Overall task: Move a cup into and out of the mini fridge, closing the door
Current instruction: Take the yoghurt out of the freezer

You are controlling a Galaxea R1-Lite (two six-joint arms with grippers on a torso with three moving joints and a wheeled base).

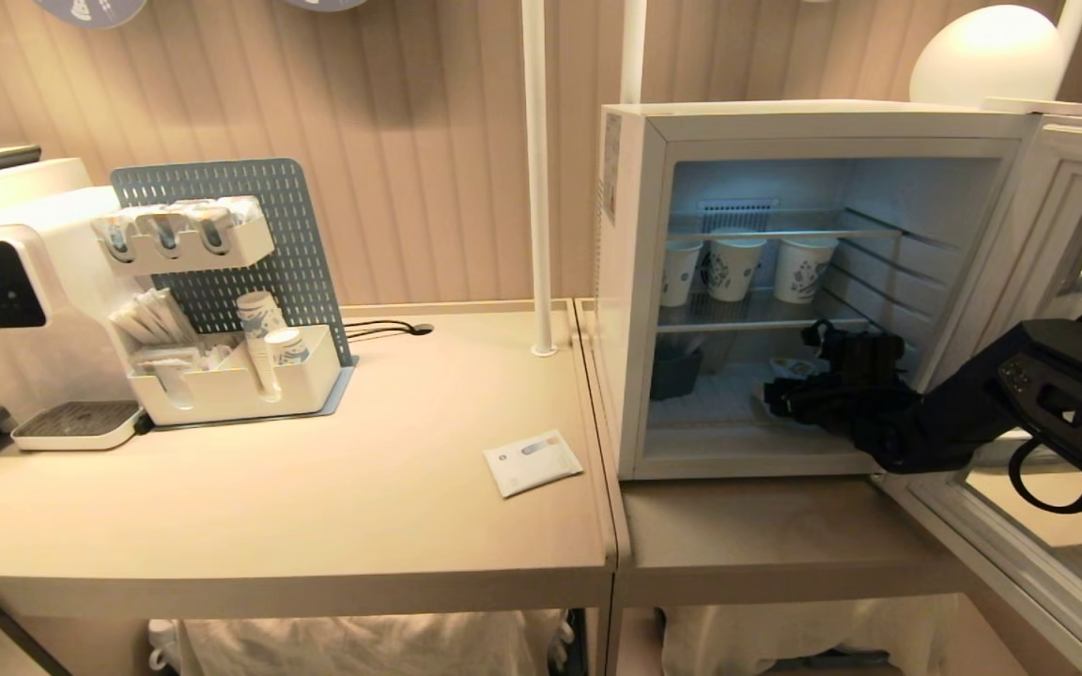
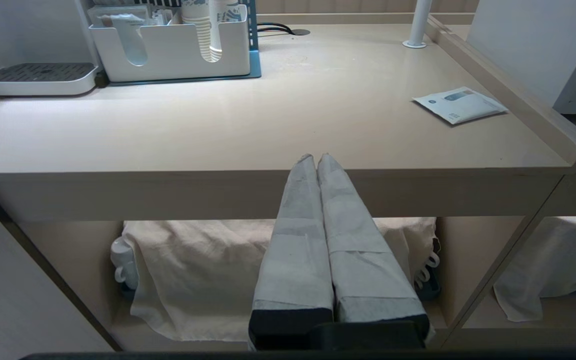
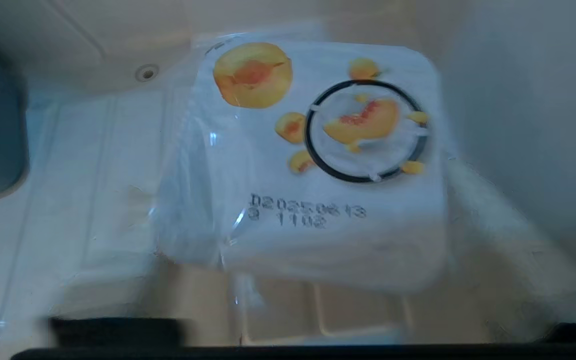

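Right gripper (image 1: 799, 394) inside mini fridge (image 1: 635, 282), door (image 1: 1058, 310) swung open.
Head view: jaws spread low over cup (image 1: 793, 367) on fridge floor; paper cups (image 1: 738, 268) on shelf above gripper. Left wrist view: left gripper (image 2: 316, 160) pressed shut at table (image 2: 268, 130) edge, packet (image 2: 460, 104) beyond. Right wrist view: cup's peach-printed foil top directly under claw, close.

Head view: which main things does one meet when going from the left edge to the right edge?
Water dispenser → pegboard organiser with cups → white pole → flat sachet → mini fridge → three paper cups on its shelf → right gripper inside the fridge → open door.
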